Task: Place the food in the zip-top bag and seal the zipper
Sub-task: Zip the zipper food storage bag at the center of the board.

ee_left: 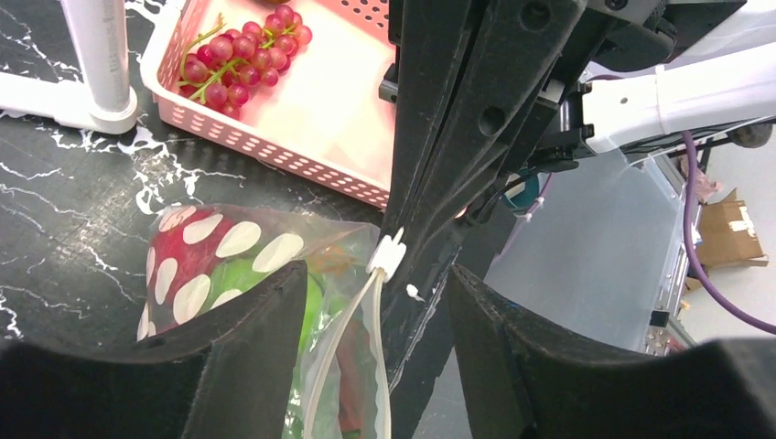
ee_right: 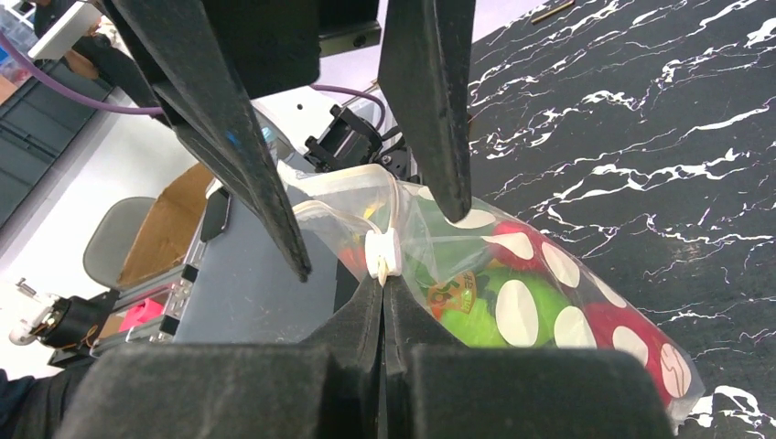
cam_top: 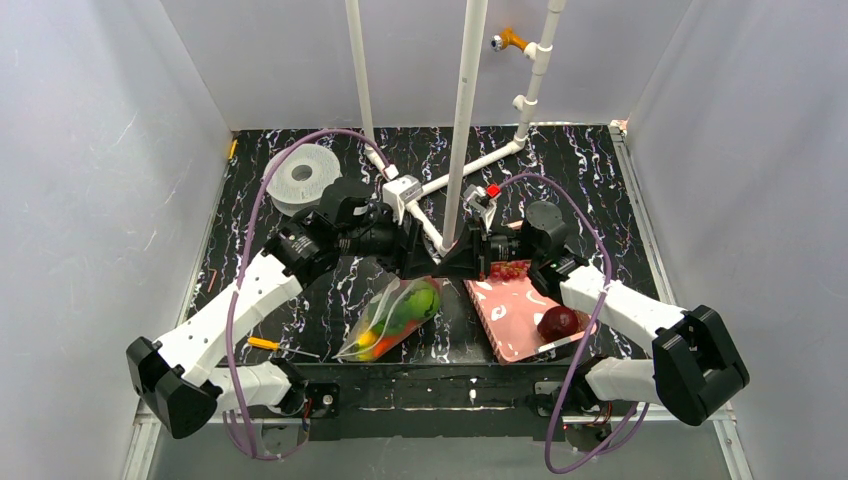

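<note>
The zip-top bag (cam_top: 395, 318) lies close to the worktop's near edge, a little left of the middle. Its mouth end is raised toward the centre of the worktop. Food (ee_right: 485, 315) already fills it: green, red and orange pieces show through the dotted plastic.

The right pincer (ee_right: 384, 288) is pressed fully closed on the mouth edge, right under the white clip of the zipper (ee_right: 381, 254). The left pincer (ee_left: 377, 274) is about half open with nothing gripped between its pads. It straddles the same stretch of the mouth without touching it. To one side of the clip the two lips seem to stand apart, so I judge the seal not yet made, or only partly.

Just right of the bag, also by the near edge, sits the pink basket (cam_top: 500, 325). In it lie a bunch of red grapes (ee_left: 242, 59) and a dark red round fruit (cam_top: 558, 322). So loading looks unfinished unless those two are to be left out. What remains is any last pieces, then closing the zipper along its whole length.
</note>
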You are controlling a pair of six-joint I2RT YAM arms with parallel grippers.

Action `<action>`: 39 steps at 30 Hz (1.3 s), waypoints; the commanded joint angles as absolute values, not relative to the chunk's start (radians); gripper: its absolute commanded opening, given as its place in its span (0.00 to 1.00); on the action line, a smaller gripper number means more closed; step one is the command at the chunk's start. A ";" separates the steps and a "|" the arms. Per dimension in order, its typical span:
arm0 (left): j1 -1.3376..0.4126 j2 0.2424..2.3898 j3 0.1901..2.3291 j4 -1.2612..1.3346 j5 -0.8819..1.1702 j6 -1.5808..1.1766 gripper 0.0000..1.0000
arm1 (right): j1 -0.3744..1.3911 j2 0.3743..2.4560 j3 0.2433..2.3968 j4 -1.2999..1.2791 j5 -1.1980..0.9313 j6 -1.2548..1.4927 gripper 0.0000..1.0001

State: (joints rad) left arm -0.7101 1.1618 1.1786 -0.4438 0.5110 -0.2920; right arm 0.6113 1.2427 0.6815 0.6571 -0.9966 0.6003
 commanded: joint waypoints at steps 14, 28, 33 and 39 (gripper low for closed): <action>-0.707 1.189 1.154 -0.317 0.665 -0.342 0.22 | 0.627 1.234 0.742 0.673 -0.969 0.606 0.01; -0.707 1.146 1.118 -0.325 0.651 -0.345 0.17 | 0.627 1.227 0.733 0.672 -0.961 0.605 0.01; -0.706 1.135 1.114 -0.336 0.617 -0.339 0.04 | 0.627 1.222 0.730 0.666 -0.938 0.608 0.01; -0.707 1.094 1.112 -0.395 0.534 -0.327 0.00 | 0.627 1.189 0.701 0.615 -0.750 0.645 0.01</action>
State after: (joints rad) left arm -0.7006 1.1542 1.1191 -0.3359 0.5591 -0.3374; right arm 0.6304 1.2358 0.6941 0.6163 -0.9253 0.6109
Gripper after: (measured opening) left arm 0.136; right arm 0.022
